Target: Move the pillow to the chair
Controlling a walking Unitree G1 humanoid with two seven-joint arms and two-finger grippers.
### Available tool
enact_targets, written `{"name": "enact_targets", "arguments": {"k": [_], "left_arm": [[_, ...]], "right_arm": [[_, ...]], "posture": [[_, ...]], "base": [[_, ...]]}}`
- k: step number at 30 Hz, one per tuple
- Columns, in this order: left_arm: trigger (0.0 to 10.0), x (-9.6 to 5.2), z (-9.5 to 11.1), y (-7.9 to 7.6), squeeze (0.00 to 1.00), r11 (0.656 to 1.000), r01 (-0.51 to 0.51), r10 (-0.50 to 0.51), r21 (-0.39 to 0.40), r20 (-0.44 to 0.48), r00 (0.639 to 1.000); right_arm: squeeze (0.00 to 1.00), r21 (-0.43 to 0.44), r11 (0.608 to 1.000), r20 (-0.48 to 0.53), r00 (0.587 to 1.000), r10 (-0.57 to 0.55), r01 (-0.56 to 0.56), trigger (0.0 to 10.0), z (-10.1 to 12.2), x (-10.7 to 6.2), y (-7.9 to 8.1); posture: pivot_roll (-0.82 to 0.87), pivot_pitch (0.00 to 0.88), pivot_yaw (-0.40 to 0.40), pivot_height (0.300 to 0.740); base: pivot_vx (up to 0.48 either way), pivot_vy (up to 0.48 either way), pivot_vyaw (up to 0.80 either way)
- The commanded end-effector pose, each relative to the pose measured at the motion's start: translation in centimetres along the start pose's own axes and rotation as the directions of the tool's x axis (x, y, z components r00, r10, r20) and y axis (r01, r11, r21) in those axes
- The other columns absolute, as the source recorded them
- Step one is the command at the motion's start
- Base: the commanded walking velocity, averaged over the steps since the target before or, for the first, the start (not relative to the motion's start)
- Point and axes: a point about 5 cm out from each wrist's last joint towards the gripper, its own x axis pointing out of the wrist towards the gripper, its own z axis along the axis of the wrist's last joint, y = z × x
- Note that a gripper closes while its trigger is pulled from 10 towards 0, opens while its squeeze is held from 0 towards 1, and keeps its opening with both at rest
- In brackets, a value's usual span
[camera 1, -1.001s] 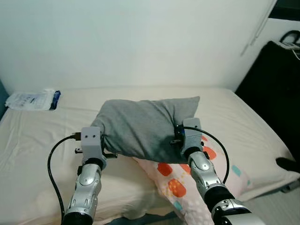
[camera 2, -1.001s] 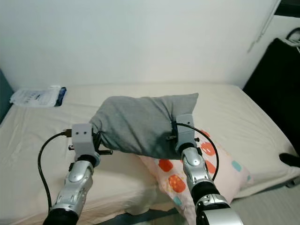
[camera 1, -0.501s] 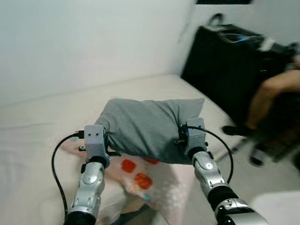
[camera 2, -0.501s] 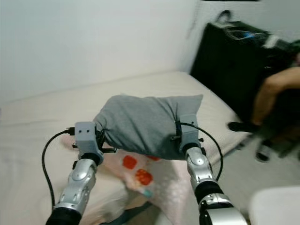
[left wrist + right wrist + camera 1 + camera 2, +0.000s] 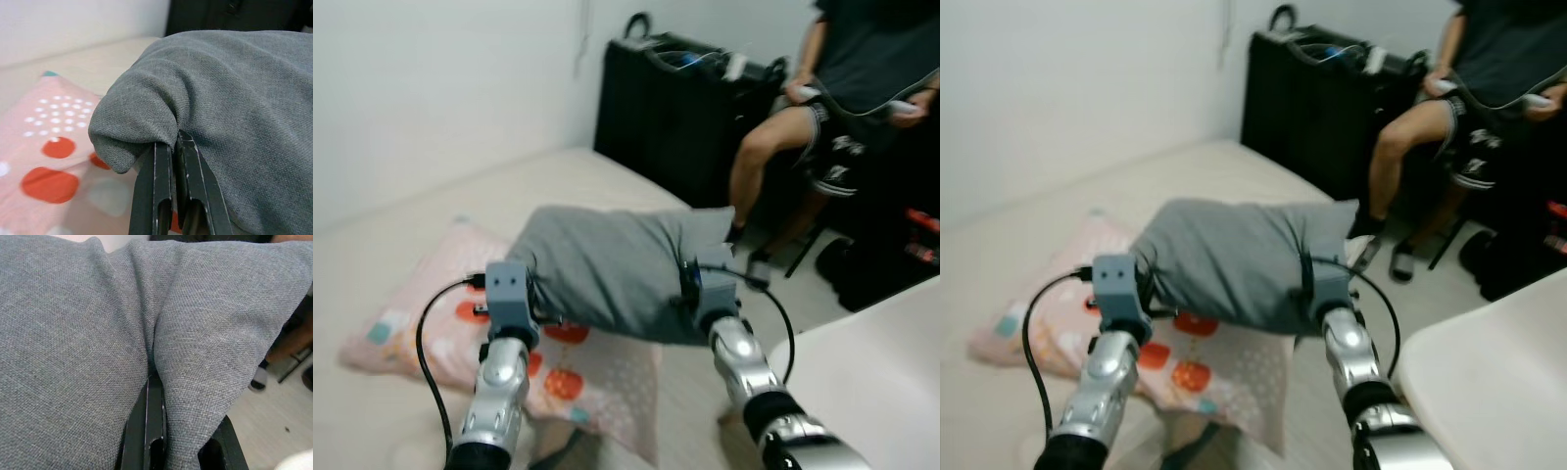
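A grey pillow (image 5: 617, 269) hangs in front of me above the bed's edge, held at both ends. My left gripper (image 5: 173, 141) is shut on a fold at the pillow's left end. At the pillow's right end my right gripper (image 5: 154, 380) is shut, with cloth bunched around its fingers. In the left eye view both silver arms reach up from below to the pillow. A person (image 5: 842, 88) sits on a dark seat at the far right, whose thin legs (image 5: 803, 257) reach the floor.
A pink pillow (image 5: 597, 377) with red dots lies on the cream bed (image 5: 401, 245) under the grey one. A tall black case (image 5: 675, 108) stands against the wall. A white rounded surface (image 5: 871, 372) fills the lower right corner. Bare floor lies between bed and person.
The camera has swung to the right: the bed and wall slid left, and the black case, the seated person and the white surface came into view. Both grippers still hold the grey pillow.
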Motion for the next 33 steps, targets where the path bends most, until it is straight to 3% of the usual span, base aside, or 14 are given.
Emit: {"name": "enact_targets", "arguments": {"k": [1, 33], "left_arm": [[10.0, 0.28, 0.96, -1.00, 0.00, 0.999, 0.033, -0.033, 0.013, 0.049, 0.998], [10.0, 0.36, 0.42, -1.77, 0.00, 0.997, 0.065, -0.066, 0.041, 0.021, 0.998]], "right_arm": [[0.00, -0.013, 1.000, 0.019, 0.999, 0.025, -0.025, 10.0, 0.65, 0.34, 0.24], [0.00, -0.013, 1.000, 0.000, 1.000, 0.022, -0.022, 10.0, 0.57, 0.42, -0.26]], "posture": [[0.00, 0.000, -0.117, 0.740], [-0.01, 0.000, -0.120, 0.740]], "base": [[0.000, 0.000, -0.80], [0.000, 0.000, -0.80]]}}
